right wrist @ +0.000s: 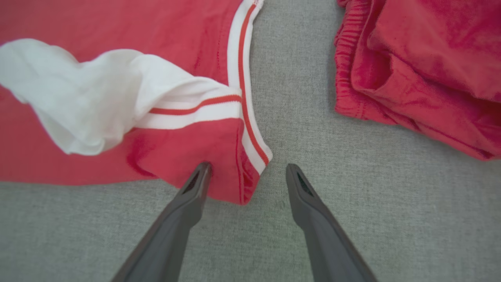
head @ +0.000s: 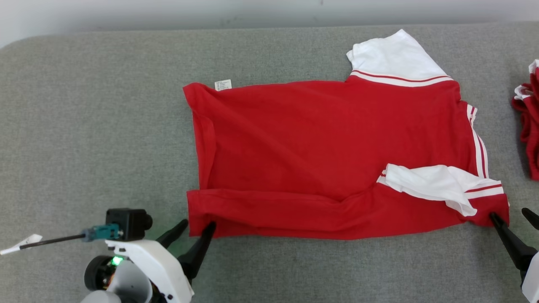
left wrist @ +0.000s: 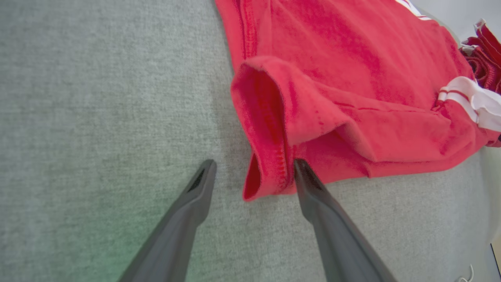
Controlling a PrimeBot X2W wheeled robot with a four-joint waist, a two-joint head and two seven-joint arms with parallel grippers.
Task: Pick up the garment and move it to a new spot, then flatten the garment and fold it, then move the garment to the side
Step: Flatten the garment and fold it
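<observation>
The red T-shirt (head: pixel 328 155) with white sleeves lies spread on the grey table (head: pixel 105 126), its near edge folded over. The left gripper (head: pixel 198 224) stands released astride its near left corner, the right gripper (head: pixel 508 213) likewise released astride the near right corner; another red garment (head: pixel 530 126) lies apart, farther right

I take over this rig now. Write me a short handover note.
Left gripper: open, at the near left corner of the red shirt.
Right gripper: open, straddling its near right corner.
Shirt: spread on the grey table, near edge turned over, one white sleeve lying on top. Another red garment lies to the right.
Done: laid out, first fold apparently started.
Left: finish folding, move it aside.
</observation>
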